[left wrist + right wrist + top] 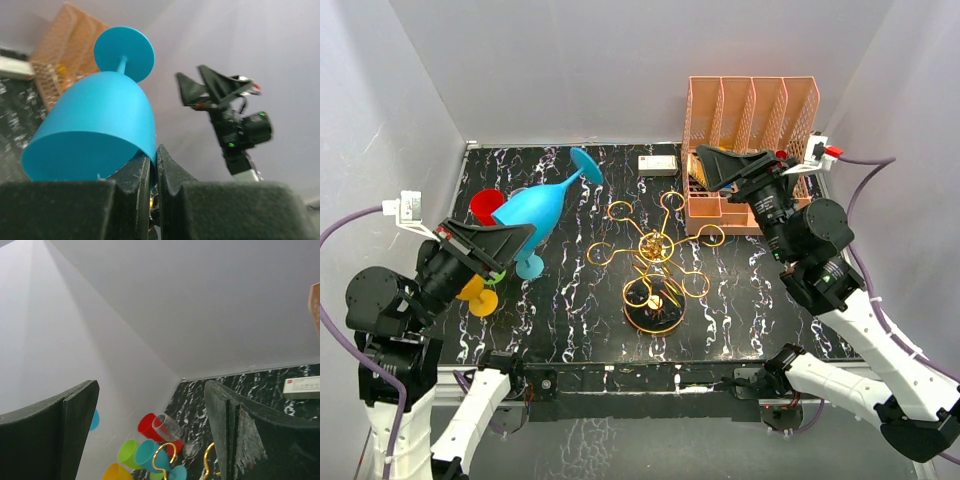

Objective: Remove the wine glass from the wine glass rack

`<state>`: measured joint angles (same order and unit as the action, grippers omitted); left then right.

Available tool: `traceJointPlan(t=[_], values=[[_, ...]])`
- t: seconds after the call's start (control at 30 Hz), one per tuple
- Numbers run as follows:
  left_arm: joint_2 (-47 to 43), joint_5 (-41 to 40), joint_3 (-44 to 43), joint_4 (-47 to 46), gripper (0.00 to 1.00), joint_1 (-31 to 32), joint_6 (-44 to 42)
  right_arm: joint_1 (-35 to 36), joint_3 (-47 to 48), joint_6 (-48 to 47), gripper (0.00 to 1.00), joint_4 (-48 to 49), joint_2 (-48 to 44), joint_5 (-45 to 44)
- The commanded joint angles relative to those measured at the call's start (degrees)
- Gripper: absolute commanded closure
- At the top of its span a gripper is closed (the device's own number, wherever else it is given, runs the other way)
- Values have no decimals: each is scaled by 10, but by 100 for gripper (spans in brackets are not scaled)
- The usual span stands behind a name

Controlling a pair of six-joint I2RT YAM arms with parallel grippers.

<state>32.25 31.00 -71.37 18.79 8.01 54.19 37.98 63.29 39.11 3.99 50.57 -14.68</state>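
Left gripper (156, 167) pinches the blue wine glass (95, 125) by its rim, jaws closed on it, stem slanting up toward the back, left of the gold wine glass rack (655, 255). Right gripper (150, 412) gapes empty beside the orange file organizer (750, 110), farther off.

Wine glass rack (655, 265) stands mid-surface (570, 320). Left of it, well apart: wine glass (542, 205), tilted, foot toward the back wall, bowl rim in the left end effector (520, 238). Cups (483, 208) cluster at the left edge. File organizer (750, 115) sits back right, a small box (658, 165) just left of it. The right end effector (712, 165) hangs before the organizer.
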Motion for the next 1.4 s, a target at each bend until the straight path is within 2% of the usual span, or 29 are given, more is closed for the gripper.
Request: traceJointPlan(t=[0.0,0.23,0.37,0.47,0.73,0.87,1.13,1.23,1.37], values=[[8,-117,-28,245,100,2,-76,-1,1,-107,6,16,-20,-71],[22,-214,-41,475,100,2,-111,-1,-23,-131,5,18,-32,-92],[44,-250,-13,558,100,2,-127,-1,-33,-141,5,17,-36,-95],[67,-324,13,604,100,2,-123,0,-40,-147,5,17,-41,-102],[167,-402,68,560,100,1,-164,-1,-36,-170,5,-7,-56,-124],[201,-400,79,507,100,1,-185,0,-35,-184,5,-20,-66,-135],[295,-416,80,480,100,2,-226,-1,-14,-220,4,-55,-73,-134],[308,-408,74,475,100,2,-232,0,-9,-256,2,-64,-76,-101],[315,-410,71,472,100,2,-236,-1,9,-258,2,-100,-66,-105]])
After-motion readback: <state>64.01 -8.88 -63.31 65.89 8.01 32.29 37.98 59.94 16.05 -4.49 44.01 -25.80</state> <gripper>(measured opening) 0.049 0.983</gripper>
